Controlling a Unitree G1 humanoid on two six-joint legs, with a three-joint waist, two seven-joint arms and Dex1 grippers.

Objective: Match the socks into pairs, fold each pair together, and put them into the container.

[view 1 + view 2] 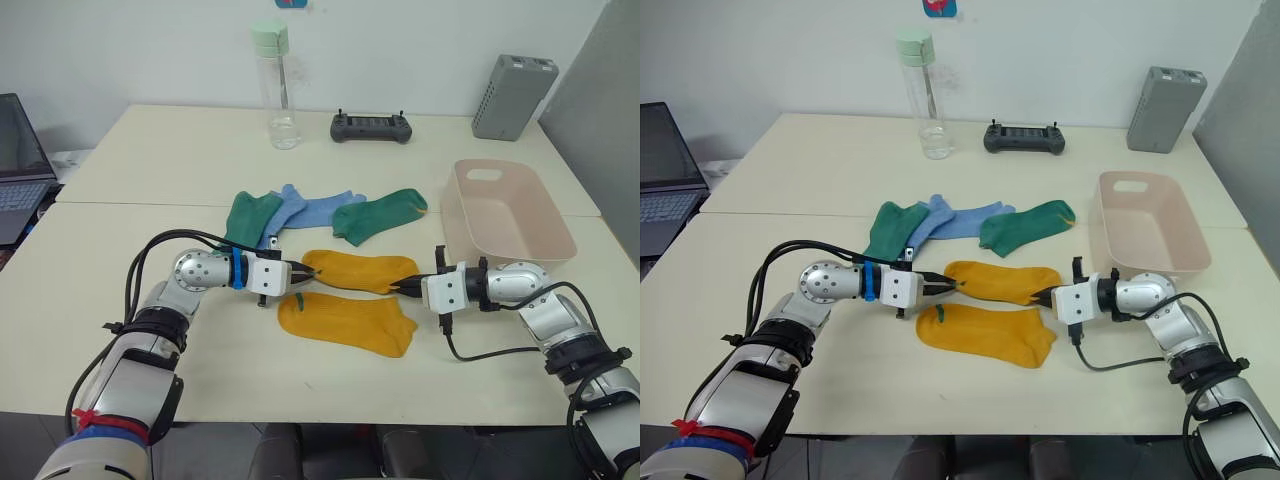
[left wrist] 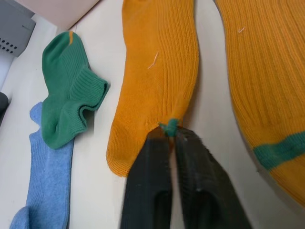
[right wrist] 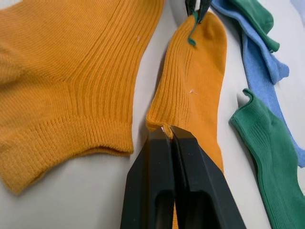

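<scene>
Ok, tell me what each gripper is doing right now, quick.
Left gripper: shut on the toe end of the far mustard sock.
Right gripper: shut on the cuff end of that same sock.

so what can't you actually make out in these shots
- Second light blue sock: head views show one overlapping blue mass, half under the dark green sock; two or one, cannot tell.
- Dark laptop: cut off by the left edge.
- Mustard-yellow sock edges: each pincer's fingers cover what they pinch.
</scene>
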